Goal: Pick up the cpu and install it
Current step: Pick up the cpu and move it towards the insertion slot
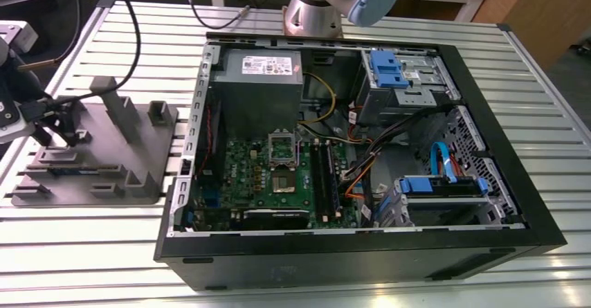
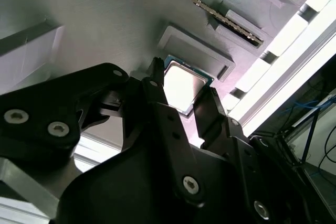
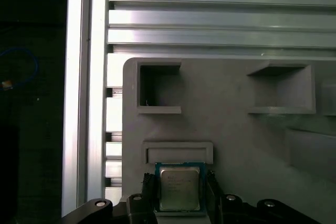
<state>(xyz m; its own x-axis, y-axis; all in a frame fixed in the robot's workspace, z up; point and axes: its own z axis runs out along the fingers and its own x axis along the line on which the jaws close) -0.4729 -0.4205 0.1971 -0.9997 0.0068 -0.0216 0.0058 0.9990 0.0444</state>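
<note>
Silver slatted metal table (image 1: 93,252) in the exterior view carries one grey tray (image 1: 102,187) toward that view's left. One open black computer case (image 1: 369,252) with a green board (image 1: 268,180) stands toward its right. The black gripper (image 1: 65,136) hangs over the tray.

In the second wrist view, one cpu (image 2: 182,83) sits at the tray, just beside a raised lip (image 2: 197,51). Two fingers (image 2: 157,103) are narrowed against its opposite edges.

In the first wrist view, the cpu (image 3: 179,187) is gripped likewise, with table slats (image 3: 210,24) beyond the tray (image 3: 226,129).
</note>
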